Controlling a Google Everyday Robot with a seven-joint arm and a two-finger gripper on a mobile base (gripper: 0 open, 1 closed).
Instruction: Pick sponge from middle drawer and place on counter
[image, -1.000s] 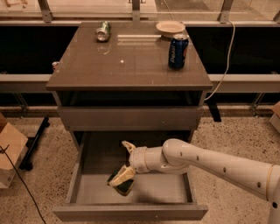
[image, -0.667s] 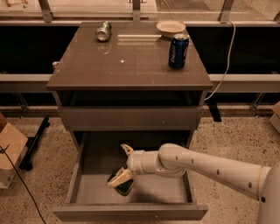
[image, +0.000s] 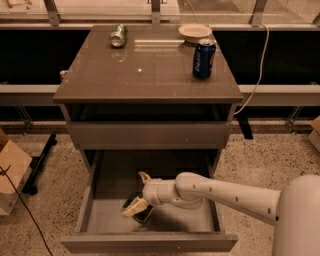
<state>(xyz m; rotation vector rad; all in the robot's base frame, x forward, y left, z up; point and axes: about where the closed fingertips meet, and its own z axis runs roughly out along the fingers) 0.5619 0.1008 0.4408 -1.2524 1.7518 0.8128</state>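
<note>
The middle drawer (image: 89, 202) is pulled out below the counter (image: 150, 75). The sponge (image: 144, 215), dark green on a yellow body, lies on the drawer floor near the front, left of centre. My gripper (image: 138, 193) reaches into the drawer from the right, just above the sponge. Its fingers are spread open, with one fingertip (image: 144, 176) pointing to the back and the other (image: 131, 208) lying over the sponge's left side. Part of the sponge is hidden under that finger.
On the counter stand a blue can (image: 204, 59) at the right, a silver can (image: 118, 36) lying at the back left and a pale bowl (image: 195, 32) at the back. A cardboard box (image: 10, 172) sits on the speckled floor at the left. A cable (image: 256, 80) hangs at the right.
My gripper has moved a little left and toward the drawer's front, lower over the sponge. The sponge has stayed in place.
</note>
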